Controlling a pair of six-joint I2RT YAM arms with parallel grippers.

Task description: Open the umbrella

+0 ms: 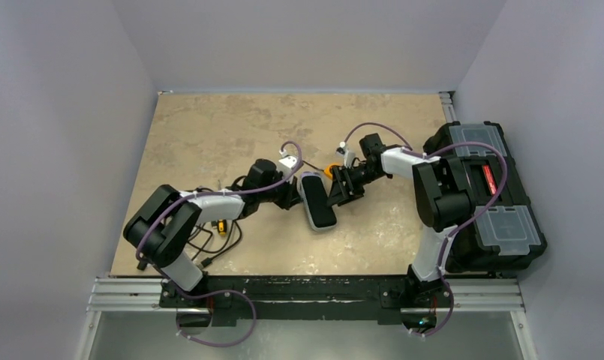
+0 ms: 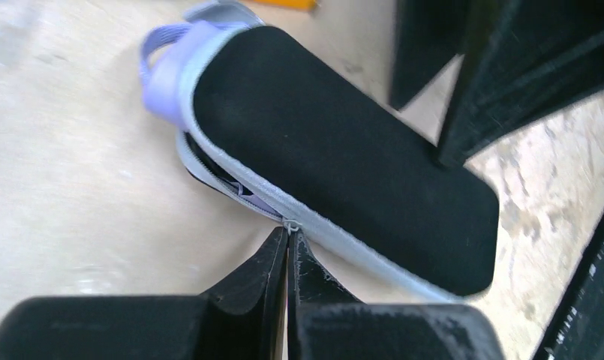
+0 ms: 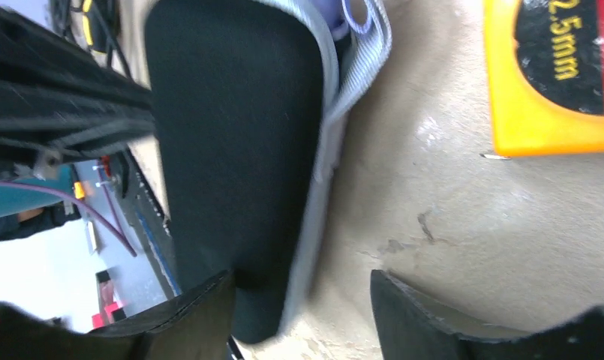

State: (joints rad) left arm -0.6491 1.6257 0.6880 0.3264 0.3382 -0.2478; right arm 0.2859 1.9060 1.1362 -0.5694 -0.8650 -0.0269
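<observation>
The umbrella is closed up in a flat oblong zip case (image 1: 317, 202) with a black top and a pale grey zipper rim, lying mid-table. In the left wrist view the case (image 2: 344, 150) is partly unzipped; lavender fabric shows in the gap and a lavender loop (image 2: 157, 64) sticks out at its far end. My left gripper (image 2: 289, 234) is shut on the small zipper pull at the case's near edge; it also shows in the top view (image 1: 291, 196). My right gripper (image 3: 300, 283) is open, its left finger (image 3: 197, 304) against the case's end (image 3: 231, 135).
An orange tool holder marked 2.5mm (image 3: 546, 75) lies just beyond the case. A black toolbox (image 1: 486, 195) with clear lids stands at the table's right edge. A coiled black cable with a yellow part (image 1: 220, 229) lies by the left arm.
</observation>
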